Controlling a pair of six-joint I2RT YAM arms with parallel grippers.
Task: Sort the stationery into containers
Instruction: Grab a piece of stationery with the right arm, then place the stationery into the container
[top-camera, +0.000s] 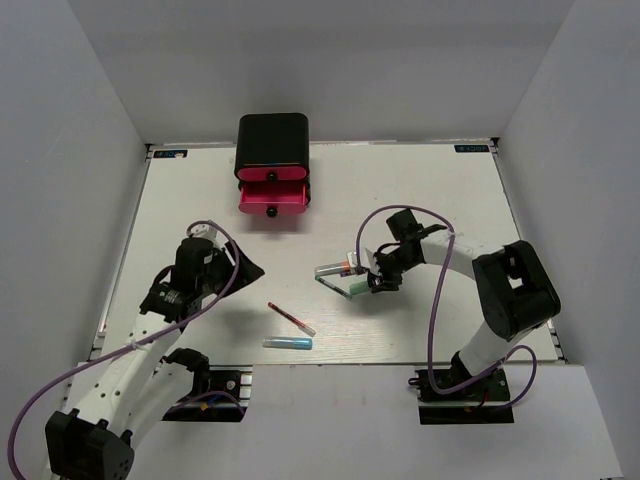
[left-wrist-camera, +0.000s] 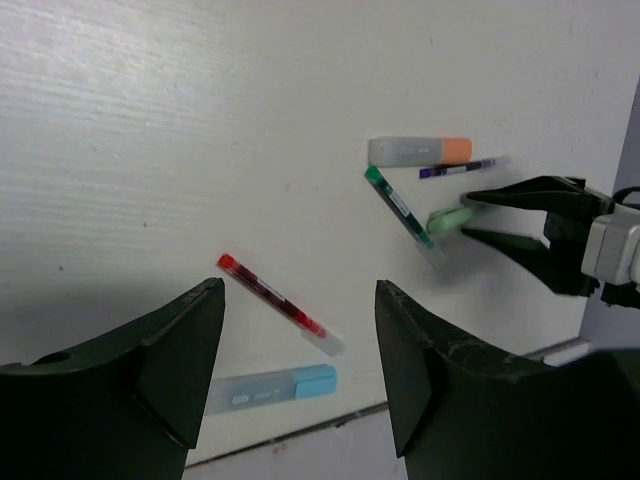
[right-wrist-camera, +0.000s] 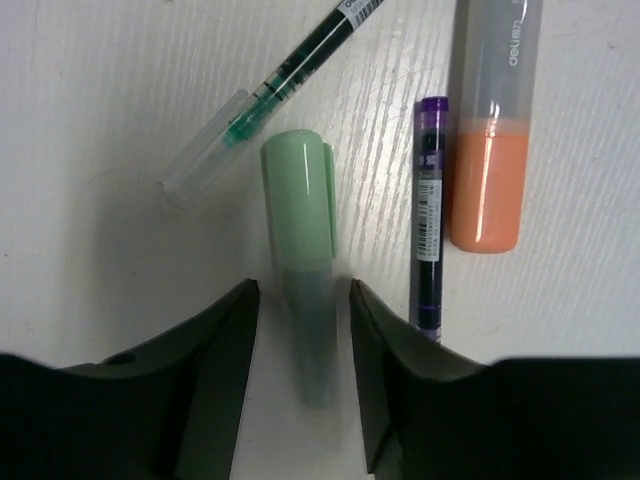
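Observation:
My right gripper (right-wrist-camera: 302, 290) is open and low over the table, its fingers either side of a light green marker (right-wrist-camera: 298, 190) with a gap on each side. Beside it lie a thin green pen (right-wrist-camera: 280, 80), a thin dark purple pen (right-wrist-camera: 430, 220) and an orange-tipped marker (right-wrist-camera: 487, 150). My left gripper (left-wrist-camera: 300, 290) hangs open and empty above a thin red pen (left-wrist-camera: 275, 302) and a light blue marker (left-wrist-camera: 275, 385). The black cabinet (top-camera: 271, 138) stands at the back with its lower pink-red drawer (top-camera: 272, 198) pulled out. The white eraser is out of view.
The red pen (top-camera: 291, 318) and the blue marker (top-camera: 288, 343) lie near the table's front edge, between the two arms. White walls close in the table on the left, right and back.

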